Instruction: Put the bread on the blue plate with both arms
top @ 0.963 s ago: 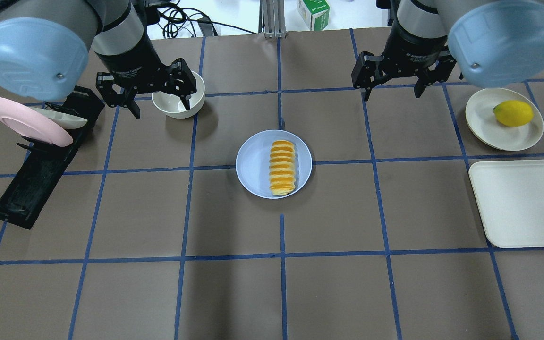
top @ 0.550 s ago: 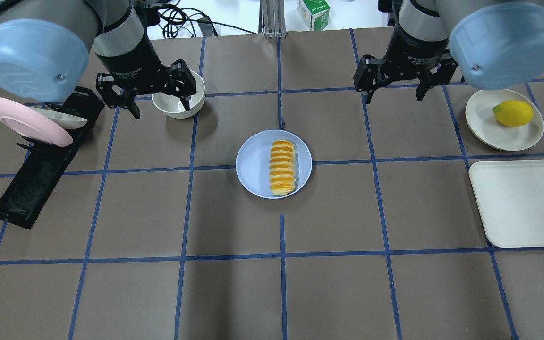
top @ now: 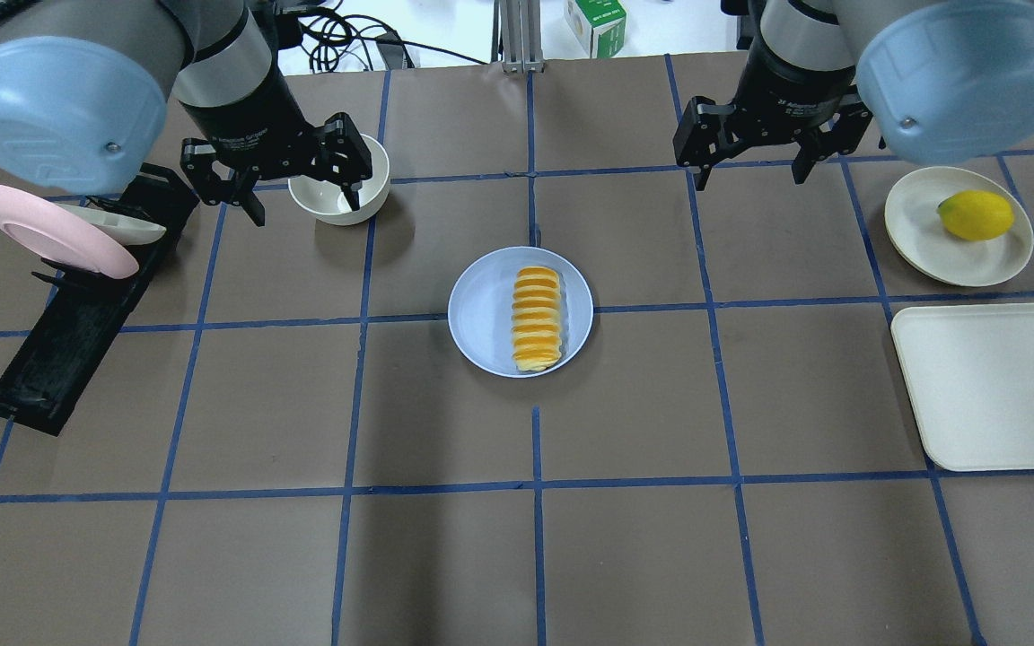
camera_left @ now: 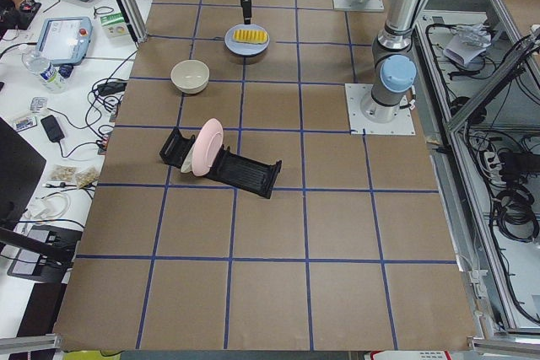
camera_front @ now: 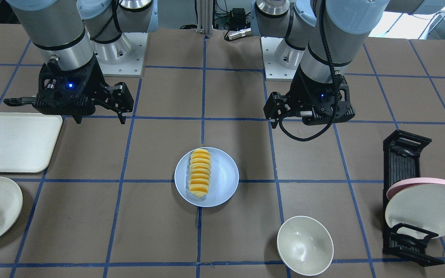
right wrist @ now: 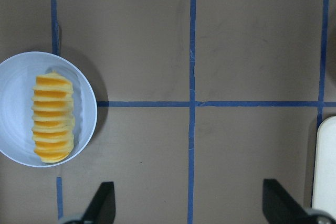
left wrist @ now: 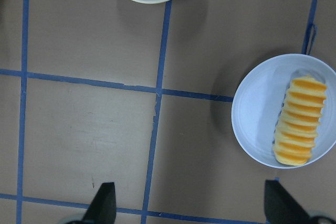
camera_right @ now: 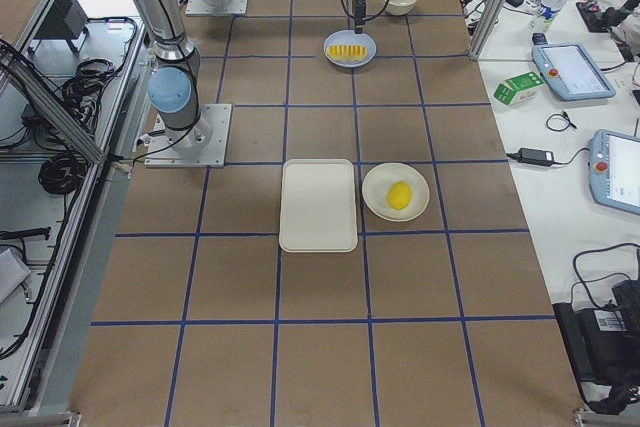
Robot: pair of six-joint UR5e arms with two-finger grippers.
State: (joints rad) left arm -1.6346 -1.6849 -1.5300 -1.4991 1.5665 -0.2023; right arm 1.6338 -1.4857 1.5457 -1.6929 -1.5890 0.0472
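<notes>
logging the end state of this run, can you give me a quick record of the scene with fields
blue plate: flat on the table, central
bread: lying on the blue plate, off-centre
left gripper: open, empty, raised
right gripper: open, empty, raised
task: bread placement looks done

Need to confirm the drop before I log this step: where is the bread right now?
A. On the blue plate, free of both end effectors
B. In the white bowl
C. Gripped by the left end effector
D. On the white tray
A: the bread lies on the blue plate, while the left end effector and the right end effector hang open, well apart from it.
</notes>
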